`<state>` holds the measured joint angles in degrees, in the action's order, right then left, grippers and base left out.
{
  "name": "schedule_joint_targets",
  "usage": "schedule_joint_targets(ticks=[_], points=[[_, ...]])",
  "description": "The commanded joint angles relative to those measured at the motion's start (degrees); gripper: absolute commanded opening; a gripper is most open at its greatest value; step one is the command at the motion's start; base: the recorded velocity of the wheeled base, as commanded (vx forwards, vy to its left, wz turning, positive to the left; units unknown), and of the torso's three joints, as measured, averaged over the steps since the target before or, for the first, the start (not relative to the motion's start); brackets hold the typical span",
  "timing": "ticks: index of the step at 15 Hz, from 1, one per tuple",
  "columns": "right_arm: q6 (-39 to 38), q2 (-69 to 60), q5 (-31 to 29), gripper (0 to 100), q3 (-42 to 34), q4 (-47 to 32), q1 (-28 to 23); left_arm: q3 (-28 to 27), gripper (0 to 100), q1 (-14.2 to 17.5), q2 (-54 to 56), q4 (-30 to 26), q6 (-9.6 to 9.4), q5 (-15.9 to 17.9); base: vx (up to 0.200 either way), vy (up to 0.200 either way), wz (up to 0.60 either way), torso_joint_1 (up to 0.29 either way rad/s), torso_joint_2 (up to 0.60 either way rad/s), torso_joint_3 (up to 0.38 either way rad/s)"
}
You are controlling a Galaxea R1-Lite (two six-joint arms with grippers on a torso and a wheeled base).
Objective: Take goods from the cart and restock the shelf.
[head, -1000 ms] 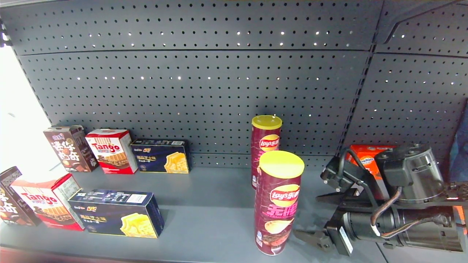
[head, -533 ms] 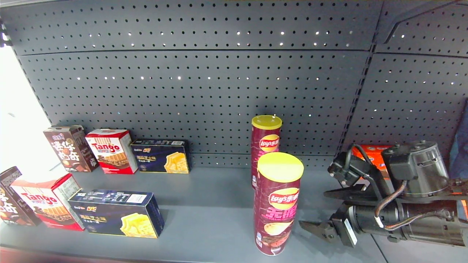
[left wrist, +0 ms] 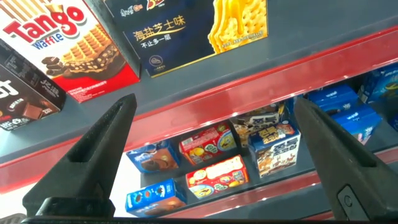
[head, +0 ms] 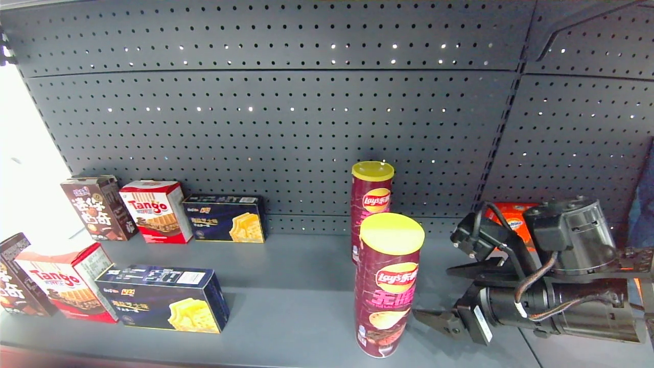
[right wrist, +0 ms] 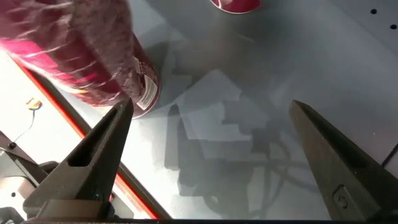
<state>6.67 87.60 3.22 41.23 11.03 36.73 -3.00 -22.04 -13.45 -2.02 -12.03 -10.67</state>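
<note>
Two maroon chip cans with yellow lids stand on the grey shelf [head: 296, 286], the front can [head: 389, 286] near the edge and the rear can [head: 372, 204] by the pegboard. My right gripper [head: 445, 295] hangs open just right of the front can, not touching it. From the right wrist, the front can [right wrist: 93, 56] lies beside one finger of the open right gripper [right wrist: 211, 155], with the rear can's base [right wrist: 236, 5] farther off. My left gripper [left wrist: 211, 155] is open below the shelf's red front edge [left wrist: 217, 99], holding nothing.
Wafer and biscuit boxes [head: 163, 299] stand in two rows on the shelf's left part. An orange box [head: 511, 221] sits behind my right arm. The shelf below carries more boxed goods [left wrist: 273, 137]. Bare shelf lies between the boxes and the cans.
My right gripper drew back a little to the right from the front can, then eased slightly back. The front can stays upright and free.
</note>
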Motion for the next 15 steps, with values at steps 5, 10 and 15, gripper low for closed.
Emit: schedule_joint_targets(ticks=[5,10,15], points=[[0.0,0.0,0.0,100,-0.4,0.0,1.2,0.0,100,0.0,-0.2,-0.1,1.40,-0.1,0.000,0.000,0.00,0.000,0.00,0.000],[-0.1,-0.3,-0.1,100,-1.0,0.0,0.7,0.0,100,-0.1,-0.2,-0.1,1.49,-0.1,0.000,0.000,0.00,0.000,0.00,0.000],[-0.1,0.8,0.0,100,0.1,0.0,0.1,0.0,100,-0.2,-0.3,-0.1,1.49,-0.1,0.000,0.000,0.00,0.000,0.00,0.000]])
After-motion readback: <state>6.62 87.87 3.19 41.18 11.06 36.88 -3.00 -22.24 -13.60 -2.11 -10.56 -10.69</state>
